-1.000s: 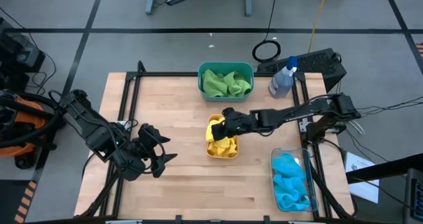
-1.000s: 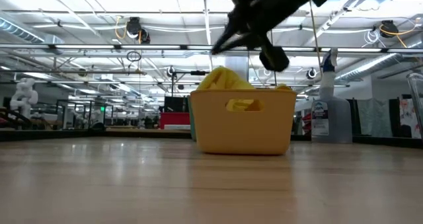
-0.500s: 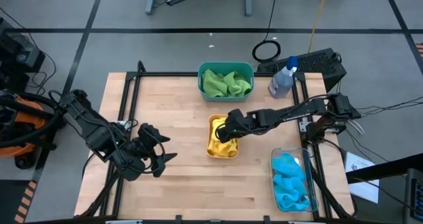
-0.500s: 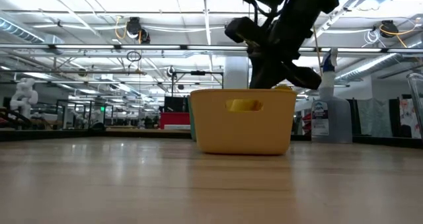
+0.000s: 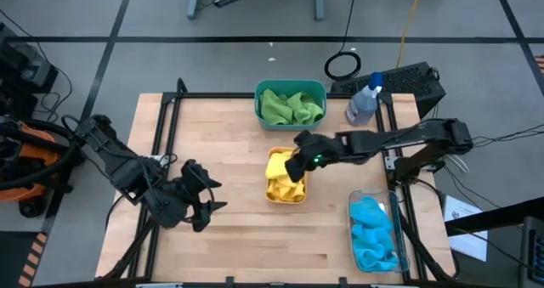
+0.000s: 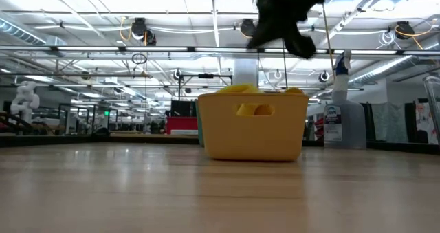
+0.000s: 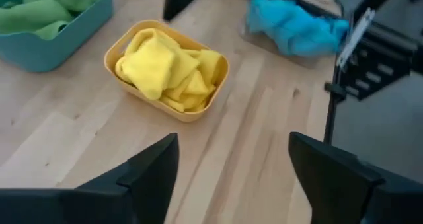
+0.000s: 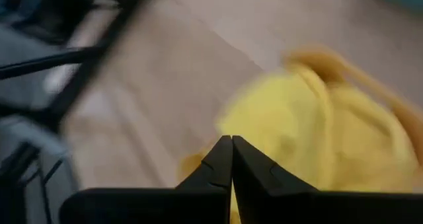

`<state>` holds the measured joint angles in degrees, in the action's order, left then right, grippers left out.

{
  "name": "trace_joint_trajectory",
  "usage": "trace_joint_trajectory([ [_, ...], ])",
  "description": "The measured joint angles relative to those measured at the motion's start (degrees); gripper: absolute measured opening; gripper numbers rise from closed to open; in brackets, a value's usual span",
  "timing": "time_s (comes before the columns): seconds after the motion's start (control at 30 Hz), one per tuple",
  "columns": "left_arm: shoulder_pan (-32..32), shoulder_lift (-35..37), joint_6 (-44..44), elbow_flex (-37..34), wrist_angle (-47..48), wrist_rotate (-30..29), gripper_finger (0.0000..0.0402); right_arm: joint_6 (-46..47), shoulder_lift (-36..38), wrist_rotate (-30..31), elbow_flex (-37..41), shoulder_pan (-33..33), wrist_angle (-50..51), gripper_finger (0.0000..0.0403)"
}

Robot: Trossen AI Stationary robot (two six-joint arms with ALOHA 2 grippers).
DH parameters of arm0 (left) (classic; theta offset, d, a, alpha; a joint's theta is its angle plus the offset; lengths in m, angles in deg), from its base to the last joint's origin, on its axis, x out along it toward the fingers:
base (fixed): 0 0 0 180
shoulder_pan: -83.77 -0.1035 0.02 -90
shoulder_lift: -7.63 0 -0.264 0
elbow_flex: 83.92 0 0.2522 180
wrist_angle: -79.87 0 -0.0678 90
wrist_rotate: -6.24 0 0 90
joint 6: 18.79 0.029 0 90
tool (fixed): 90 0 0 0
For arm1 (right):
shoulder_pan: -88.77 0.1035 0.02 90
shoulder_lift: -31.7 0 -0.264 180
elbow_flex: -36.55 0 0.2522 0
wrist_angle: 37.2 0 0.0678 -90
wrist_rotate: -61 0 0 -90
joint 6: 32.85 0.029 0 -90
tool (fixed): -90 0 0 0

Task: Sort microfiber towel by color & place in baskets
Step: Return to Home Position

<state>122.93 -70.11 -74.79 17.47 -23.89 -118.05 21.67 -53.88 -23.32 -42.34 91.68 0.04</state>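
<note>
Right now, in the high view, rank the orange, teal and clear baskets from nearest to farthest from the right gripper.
1. Orange basket: mid-table, directly under the right gripper.
2. Teal basket: top-centre of the table.
3. Clear basket: bottom-right corner of the table.

Orange basket (image 5: 286, 202): upper right corner tucked under the right tool (image 5: 294, 169), high frame.
Right tool, low frame: dark smear up top, chopped by the upper edge; its outline is hard to read there.
Teal basket (image 7: 59, 32): sliced off by the upper left corner, left wrist frame.
Clear basket (image 6: 434, 109): only a sliver at the right edge, low frame.
Yellow towels (image 8: 324, 125): streaked, folds unreadable, right wrist frame.
</note>
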Motion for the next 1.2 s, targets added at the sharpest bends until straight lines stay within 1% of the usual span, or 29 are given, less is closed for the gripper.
trace_joint_trajectory([
  [0.13,-2.9,1.4,8.1,0.0,-2.8,4.1,0.0232,-10.6,5.8,-0.1,-1.3,1.7,-3.5,0.0001],
  [0.23,-6.3,3.1,16.0,0.0,-6.8,9.4,0.0166,-16.8,10.7,0.1,-2.0,2.4,-6.3,0.0001],
  [0.3,-9.5,4.7,21.2,0.0,-9.7,13.2,0.0111,-21.5,14.4,0.3,-2.1,2.5,-9.0,0.0001],
  [0.37,-12.7,6.3,24.8,0.0,-12.3,13.4,0.0052,-26.9,17.9,0.3,-2.2,2.5,-11.5,0.0001],
  [0.4,-14.0,7.0,26.5,0.0,-13.2,11.8,0.0027,-29.8,19.5,0.3,-2.2,2.5,-12.5,0.0001],
  [0.43,-15.3,7.8,28.2,0.0,-14.0,9.3,0.0014,-32.8,21.1,0.3,-2.2,2.5,-13.2,0.0001],
  [0.47,-16.3,8.5,30.0,0.0,-15.2,6.5,0.0012,-35.9,22.6,0.3,-2.2,2.4,-13.5,0.0000],
  [0.57,-18.9,10.7,34.1,0.1,-19.6,-0.1,0.0031,-44.2,26.8,0.3,-2.2,1.9,-13.4,0.0000],
  [0.63,-19.9,12.0,34.3,0.2,-23.9,-3.0,0.0043,-47.6,29.3,0.3,-2.2,1.6,-13.4,0.0000],
  [0.7,-20.9,13.5,34.8,0.2,-26.7,-3.9,0.0048,-49.9,31.1,0.3,-2.2,1.2,-13.4,0.0000],
  [0.73,-21.4,14.2,35.7,0.2,-28.1,-3.4,0.0047,-51.1,32.0,0.3,-2.2,1.1,-13.4,0.0000],
  [0.77,-21.8,15.0,37.2,0.2,-29.2,-1.2,0.0043,-52.2,32.7,0.3,-2.2,1.0,-13.3,0.0000],
  [0.87,-23.2,17.5,44.4,0.2,-31.8,7.8,0.0013,-55.3,34.6,-0.6,-2.2,1.0,-13.2,0.0000],
  [0.9,-23.4,18.5,46.3,0.2,-31.8,9.3,0.0007,-56.1,35.1,-1.9,-2.2,1.0,-13.1,0.0000],
  [1.0,-23.5,21.4,48.9,0.2,-29.2,10.1,0.0006,-56.8,36.1,-5.8,-2.2,1.1,-11.8,0.0000],
  [1.03,-23.5,22.1,49.1,0.2,-28.4,8.9,0.0005,-56.7,36.3,-6.9,-2.2,1.1,-10.7,0.0000],
  [1.1,-23.4,22.8,49.0,0.2,-29.2,2.7,0.0004,-56.5,36.5,-8.4,-2.2,1.1,-8.0,0.0000],
  [1.13,-23.5,22.9,47.2,0.4,-29.6,-0.5,0.0006,-55.9,36.5,-9.1,-2.2,1.1,-6.4,0.0000],
  [1.2,-23.5,22.6,40.9,0.4,-30.8,-3.6,0.0014,-54.9,36.5,-10.0,-2.2,1.1,-3.6,0.0000],
])
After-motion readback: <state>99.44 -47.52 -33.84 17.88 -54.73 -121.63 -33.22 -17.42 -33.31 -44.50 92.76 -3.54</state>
